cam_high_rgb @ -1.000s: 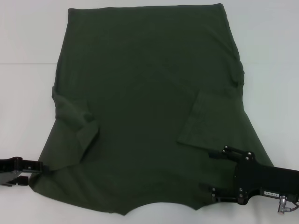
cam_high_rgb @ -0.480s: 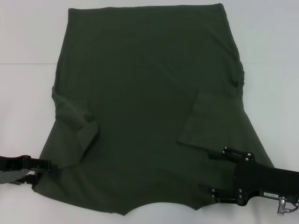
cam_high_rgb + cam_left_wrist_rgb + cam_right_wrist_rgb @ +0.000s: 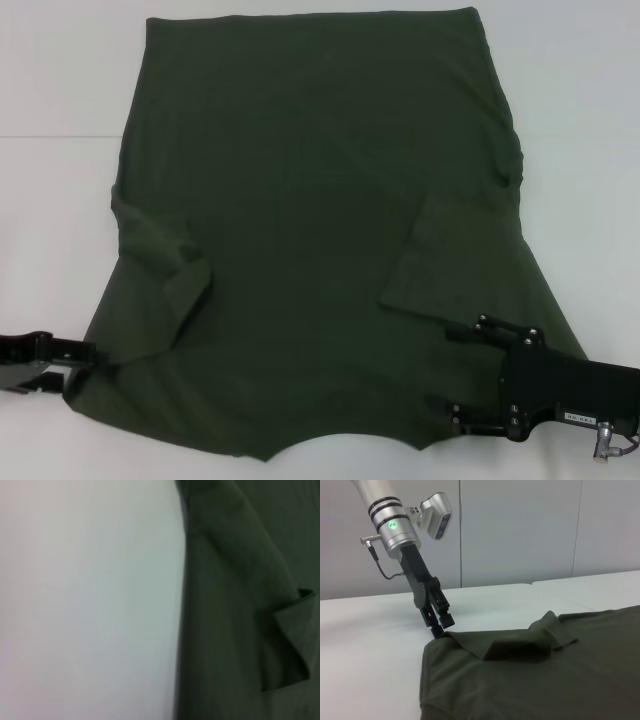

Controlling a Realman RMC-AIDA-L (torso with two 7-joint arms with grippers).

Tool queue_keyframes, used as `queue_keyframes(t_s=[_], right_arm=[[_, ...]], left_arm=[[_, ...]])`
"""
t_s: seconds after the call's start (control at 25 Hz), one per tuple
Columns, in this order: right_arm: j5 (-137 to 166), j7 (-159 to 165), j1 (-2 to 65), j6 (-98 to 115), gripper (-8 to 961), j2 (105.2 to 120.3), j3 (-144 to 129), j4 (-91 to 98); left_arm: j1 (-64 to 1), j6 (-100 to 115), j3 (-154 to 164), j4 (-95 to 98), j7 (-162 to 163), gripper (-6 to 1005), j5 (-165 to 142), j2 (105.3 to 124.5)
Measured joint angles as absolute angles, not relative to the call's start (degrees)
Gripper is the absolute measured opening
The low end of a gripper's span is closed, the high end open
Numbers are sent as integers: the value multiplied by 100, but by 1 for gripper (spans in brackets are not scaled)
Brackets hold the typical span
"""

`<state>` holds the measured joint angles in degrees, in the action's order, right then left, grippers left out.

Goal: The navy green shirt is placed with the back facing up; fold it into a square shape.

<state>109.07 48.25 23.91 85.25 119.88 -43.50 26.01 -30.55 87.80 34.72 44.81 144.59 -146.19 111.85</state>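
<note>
Navy green shirt (image 3: 320, 230) lies spread flat on the white worktop (image 3: 60, 80), plain side up, hem at the far edge, neck cutout at the near edge. Both short sleeves are folded inward over the body: left one (image 3: 165, 265) a bit rumpled, right one (image 3: 440, 260) lying flat.

Left gripper (image 3: 88, 352) sits low at the shirt's near left corner, by the shoulder edge, tips at the cloth. In the right wrist view the left gripper (image 3: 441, 629) comes down steeply onto the corner, fingers open where the edge lifts slightly off the worktop; whether they're pinched on the fabric, can't tell for certain. Left wrist view shows only the shirt edge (image 3: 240, 630) against the worktop, with the sleeve fold; no fingers visible.

Right gripper (image 3: 455, 378) is over the near right shoulder area, wide open, one finger (image 3: 485, 325) toward the sleeve, the other near the collar edge, cloth between them, nothing held.
</note>
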Motion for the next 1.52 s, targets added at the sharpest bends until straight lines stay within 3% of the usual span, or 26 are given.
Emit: queue_keyframes(t_s=[1.24, 1.52], right_arm=[[10907, 4834, 2408, 8555, 905, 11988, -4350, 2601], [10907, 4834, 2408, 8555, 904, 11989, -4350, 2601]], left_arm=[[-3201, 8887, 3604, 4441, 14406, 816, -14715, 11268], [-3170, 8882, 3594, 4487, 14427, 815, -14721, 11198]])
